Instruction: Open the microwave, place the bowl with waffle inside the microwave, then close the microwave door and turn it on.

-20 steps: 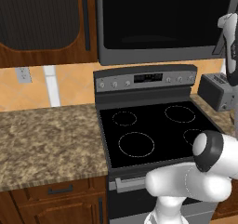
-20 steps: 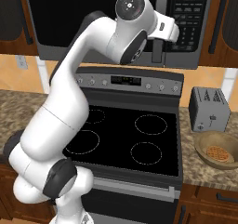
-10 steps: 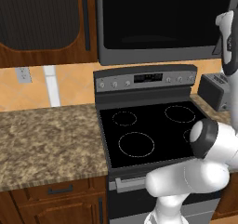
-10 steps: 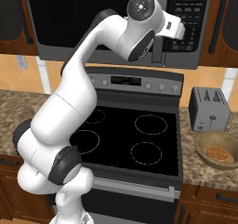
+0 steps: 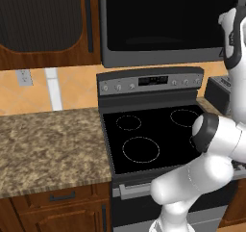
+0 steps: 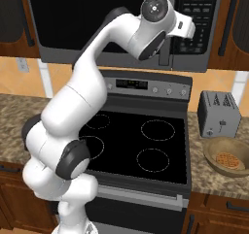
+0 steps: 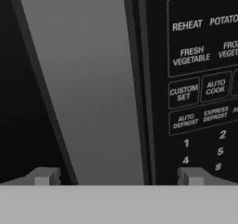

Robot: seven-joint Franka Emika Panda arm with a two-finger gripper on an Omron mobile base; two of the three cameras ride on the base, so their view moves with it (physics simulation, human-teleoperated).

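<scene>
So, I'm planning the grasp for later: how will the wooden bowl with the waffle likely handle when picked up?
The bowl with waffle looks rigid and probably light, though about as wide as the toaster. Its round, sloping wall may slip in a pinch across it; gripping the rim seems safer. The waffle lies loose inside, so tilting could slide it.

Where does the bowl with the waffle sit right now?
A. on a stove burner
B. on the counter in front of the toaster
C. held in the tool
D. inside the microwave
B: the bowl with waffle rests on the counter, just in front of the grey toaster, right of the stove.
</scene>
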